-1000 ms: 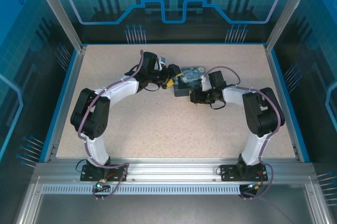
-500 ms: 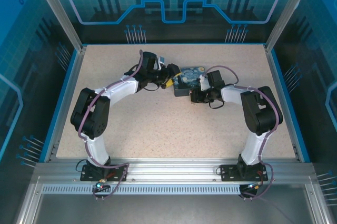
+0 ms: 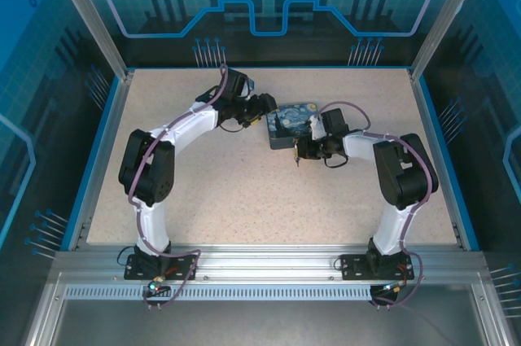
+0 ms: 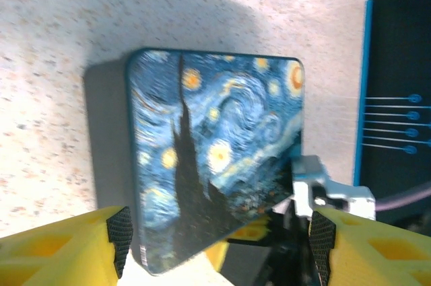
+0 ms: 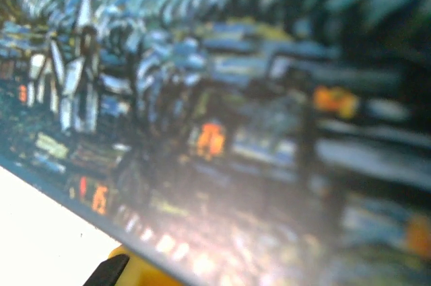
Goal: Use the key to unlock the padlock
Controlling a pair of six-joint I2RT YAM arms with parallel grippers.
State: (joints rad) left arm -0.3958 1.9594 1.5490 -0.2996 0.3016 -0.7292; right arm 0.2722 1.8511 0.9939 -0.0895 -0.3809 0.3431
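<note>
Dark-blue Starry Night printed box point(image 4: 215, 158) sits clear of the spread left pincer point(image 4: 222, 245); right pincer point(image 3: 299, 151) pressed together at box edge. Tiny brass padlock too small to locate. Risk: empty pinch, box shoved.

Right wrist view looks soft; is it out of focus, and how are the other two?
Right wrist: yes, the painted box sits very close and is heavily blurred. Left wrist: box mostly sharp, a soft shadow on the table above it. Top external: sharp, evenly lit.
</note>
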